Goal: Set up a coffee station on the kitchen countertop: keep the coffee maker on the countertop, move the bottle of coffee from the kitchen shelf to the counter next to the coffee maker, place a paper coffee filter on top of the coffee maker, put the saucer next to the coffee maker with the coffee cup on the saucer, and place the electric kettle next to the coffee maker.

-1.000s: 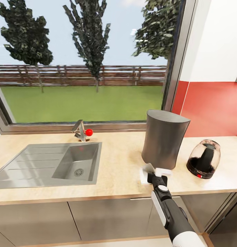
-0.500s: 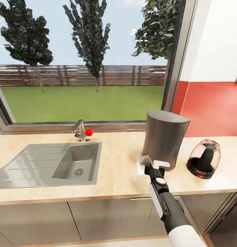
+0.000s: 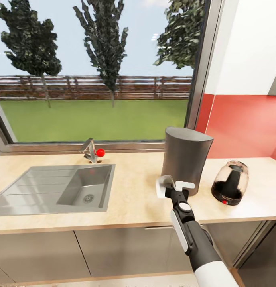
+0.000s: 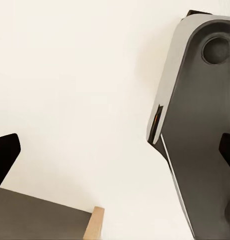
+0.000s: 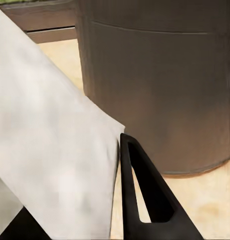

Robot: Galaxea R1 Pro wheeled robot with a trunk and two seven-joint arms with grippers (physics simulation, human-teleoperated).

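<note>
Right gripper point(image 3: 172, 186): fingers closed on the paper coffee filter point(image 3: 164, 185), held clear of the bench point(image 3: 134, 199).
Coffee maker point(image 3: 185, 159): just beyond the filter; its top lies above (lift needed, I judge).
Left fingers: cannot tell.

Left wrist camera faces a plain cream-white surface point(image 4: 80, 95). Two dark fingertips point(image 4: 5, 152) of the left gripper point(image 4: 115, 155) sit at opposite edges, set wide apart, nothing between them. A grey-and-white robot body part point(image 4: 194, 130) with a round recess rises on one side. A dark grey panel point(image 4: 40, 220) with a tan wooden edge point(image 4: 94, 225) shows at one corner.
</note>
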